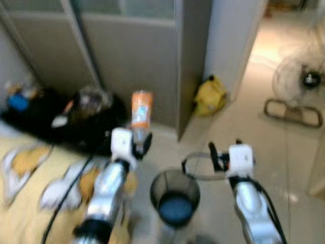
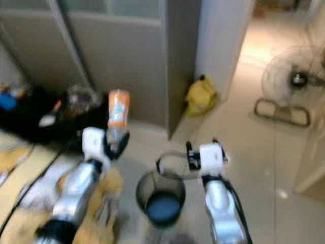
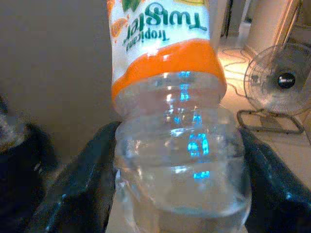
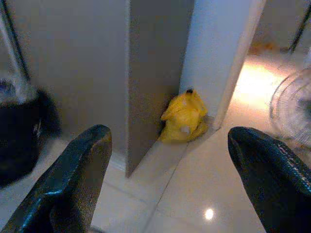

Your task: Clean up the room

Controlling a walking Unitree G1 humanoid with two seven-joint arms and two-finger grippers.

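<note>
Bottle [image 3: 170,121]: clear plastic, orange label, clamped by left gripper [image 1: 136,145]; right gripper [image 1: 221,155] wide open.

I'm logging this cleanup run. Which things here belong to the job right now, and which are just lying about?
In the job:
- left tool, shut on the orange-labelled bottle
- bin on the floor between the arms
- right tool, open

Lying about:
- yellow bag by the wall corner
- fan
- black bag with clutter
</note>
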